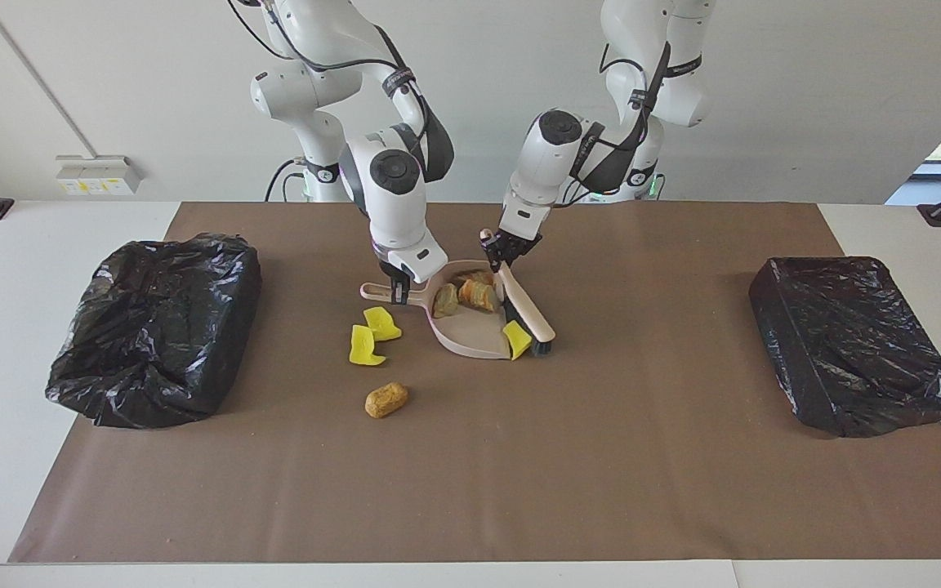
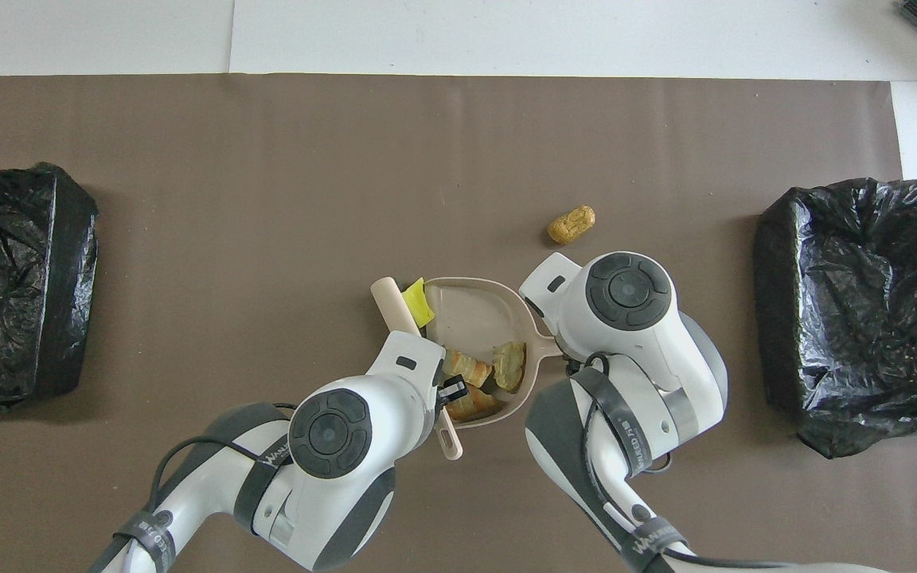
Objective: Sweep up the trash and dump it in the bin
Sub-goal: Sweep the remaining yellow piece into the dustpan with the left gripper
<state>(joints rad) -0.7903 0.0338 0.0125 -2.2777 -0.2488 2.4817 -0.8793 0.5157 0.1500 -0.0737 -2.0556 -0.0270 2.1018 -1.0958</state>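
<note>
Three pale rocky lumps [image 1: 466,296] sit in the smooth beige plastic dustpan [image 1: 474,333], its handle clamped in the right end effector [image 1: 398,292]. A bright yellow foam chunk [image 1: 515,338] lies at its lip under the wooden brush [image 1: 526,306] gripped by the left end effector [image 1: 505,251]. Two yellow foam chunks [image 1: 372,335] and a golden-brown lump [image 1: 386,399] near the right end effector remain; the crinkled black-lined bin [image 1: 156,327] awaits dumping.

Bright yellow foam chunks [image 1: 368,346], golden-brown lump [image 1: 386,400], beige dustpan [image 1: 470,333], black bags [image 1: 156,327], brown mat [image 1: 519,457].
</note>
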